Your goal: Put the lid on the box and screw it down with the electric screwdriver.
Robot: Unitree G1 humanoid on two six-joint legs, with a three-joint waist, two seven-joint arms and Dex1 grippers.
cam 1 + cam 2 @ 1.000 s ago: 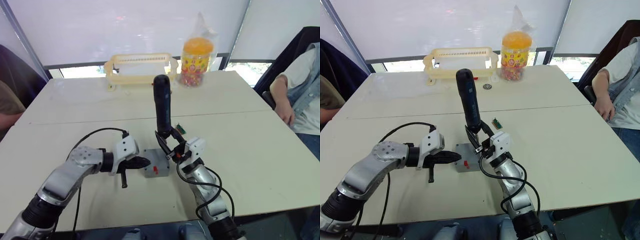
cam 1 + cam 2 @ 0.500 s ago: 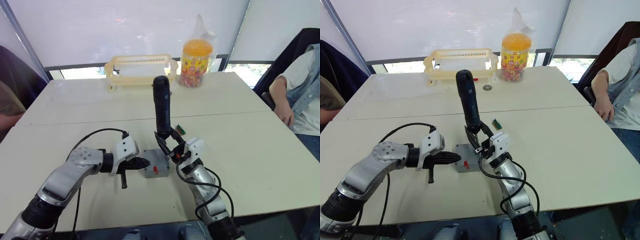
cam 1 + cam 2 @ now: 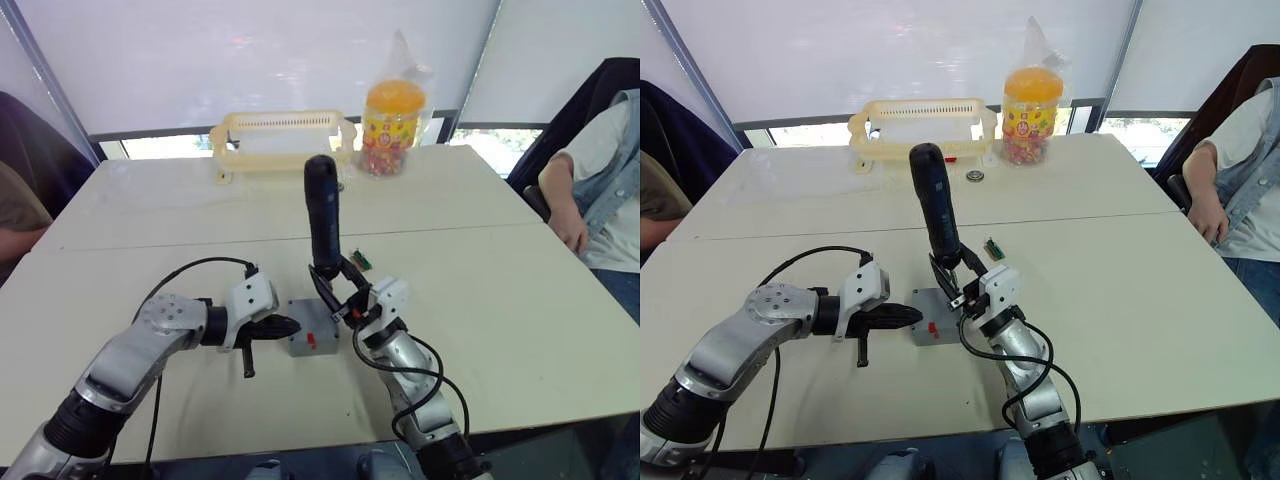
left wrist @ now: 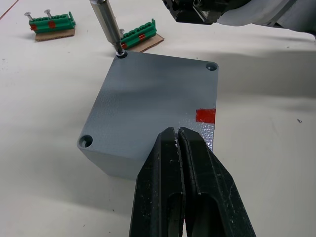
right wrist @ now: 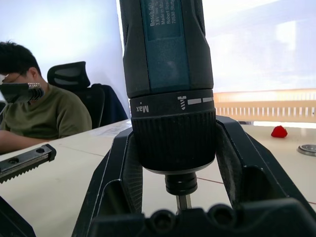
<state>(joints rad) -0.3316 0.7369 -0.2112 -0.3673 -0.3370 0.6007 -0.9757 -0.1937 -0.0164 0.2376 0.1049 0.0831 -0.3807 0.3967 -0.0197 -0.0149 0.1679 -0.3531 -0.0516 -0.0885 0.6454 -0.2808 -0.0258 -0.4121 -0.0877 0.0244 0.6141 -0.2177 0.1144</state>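
Observation:
The grey box [image 4: 111, 163], with a red mark on its side, stands on the table in front of me. The lid [image 4: 148, 94] lies flat on top of it. My right gripper [image 3: 335, 290] is shut on the electric screwdriver [image 3: 322, 215], which stands nearly upright. Its metal bit [image 4: 109, 29] sits in the lid's far corner hole. My left gripper [image 4: 177, 132] is shut, and its tips touch the box's upper edge near the red mark.
Two green terminal pieces [image 4: 49, 24] [image 4: 140, 39] lie just beyond the box. A yellow basket [image 3: 282, 140] and a candy jar [image 3: 393, 112] stand at the table's far edge. One person [image 3: 600, 180] sits at the right, another [image 3: 15, 215] at the left.
The screwdriver's top has leaned slightly to the left. Both grippers and the box stay where they were.

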